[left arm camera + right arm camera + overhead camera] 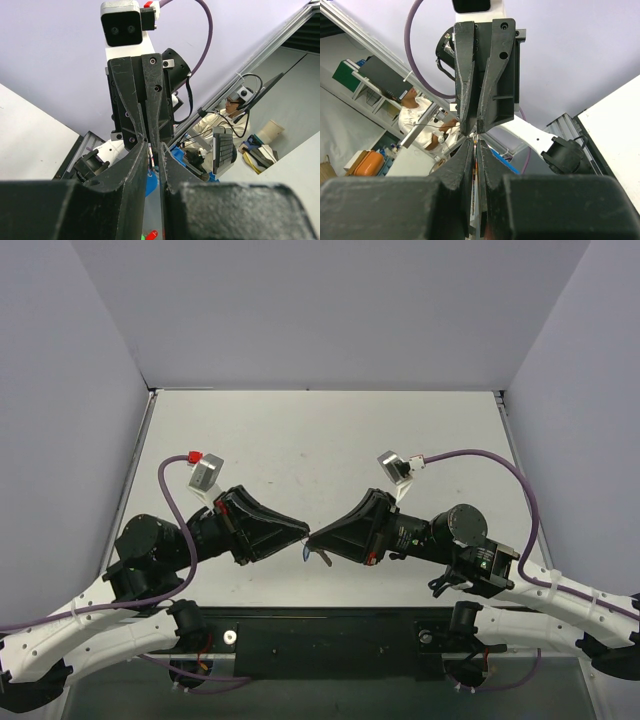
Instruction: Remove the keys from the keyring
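Pale grey bench boxed in by lilac walls, two tool tips meeting above its near middle. Just under the tips, a small bright-blue oval plastic keyring tag, with a tiny silver-grey metal key hanging beside it. Light, stiff, slick, apt to swing and twist; best pinched flat on the tag, key taken by its head. Grip: left tool narrowed at the thin ring, it seems; right tool pressed fully together, contents too small to tell.

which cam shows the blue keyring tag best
Top external: the small bright-blue plastic keyring tag shows in the open, just below where the left gripper and right gripper meet. Left wrist shows only a blue sliver between its fingers; right wrist's fingers hide it.
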`<state>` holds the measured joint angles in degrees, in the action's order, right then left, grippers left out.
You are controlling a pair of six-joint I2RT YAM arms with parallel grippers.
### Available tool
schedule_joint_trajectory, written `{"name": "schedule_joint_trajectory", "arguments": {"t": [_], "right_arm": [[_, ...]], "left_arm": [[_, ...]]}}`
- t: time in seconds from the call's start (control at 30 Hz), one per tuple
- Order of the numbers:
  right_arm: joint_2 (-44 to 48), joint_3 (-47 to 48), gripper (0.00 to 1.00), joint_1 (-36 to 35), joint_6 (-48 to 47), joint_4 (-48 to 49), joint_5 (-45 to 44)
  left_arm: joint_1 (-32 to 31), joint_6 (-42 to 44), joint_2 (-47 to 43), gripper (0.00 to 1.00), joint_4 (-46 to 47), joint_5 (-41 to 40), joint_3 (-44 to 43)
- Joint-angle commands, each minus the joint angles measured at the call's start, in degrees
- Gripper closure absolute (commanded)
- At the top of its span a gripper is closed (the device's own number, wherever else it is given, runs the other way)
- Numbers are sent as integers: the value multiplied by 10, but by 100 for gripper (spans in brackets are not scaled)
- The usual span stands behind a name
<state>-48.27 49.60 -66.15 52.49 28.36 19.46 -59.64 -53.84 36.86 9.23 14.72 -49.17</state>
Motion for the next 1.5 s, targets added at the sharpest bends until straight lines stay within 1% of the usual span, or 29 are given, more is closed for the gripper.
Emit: {"name": "schedule_joint_trajectory", "arguments": {"t": [0.0,0.27,0.93,1.0,1.03,1.07,1.1,1.17,1.3,1.37,1.4,1.47], "right_arm": [[11,2,100,-4,-4,47,-9],[15,2,100,-4,-7,43,-12],[12,5,100,-3,-5,44,-9],[11,3,100,-4,-5,45,-9],[11,3,100,-4,-5,44,-9],[11,3,100,-3,-5,44,-9],[12,2,100,-4,-5,43,-9],[11,3,100,-3,-6,39,-7],[12,4,100,-3,-9,22,-9],[10,15,100,-4,-11,-12,-8],[6,26,100,-4,-15,-37,-8],[4,33,100,-4,-16,-58,-6]], "left_arm": [[-4,-5,-8,76,25,-4,-2],[-4,-3,-10,76,10,-9,-3],[-4,-1,-2,76,9,-11,5],[-4,-2,-3,82,10,-13,5],[-4,-2,-3,91,10,-13,4],[-4,-2,-4,97,9,-14,5],[-4,-2,-5,100,4,-15,3],[-4,1,-4,100,-4,-13,-2],[-4,20,-6,100,-56,-7,-23],[-4,36,-10,100,-90,-1,-39],[-4,44,-11,100,-124,2,-50],[-4,62,-10,100,-158,17,-72]]}}
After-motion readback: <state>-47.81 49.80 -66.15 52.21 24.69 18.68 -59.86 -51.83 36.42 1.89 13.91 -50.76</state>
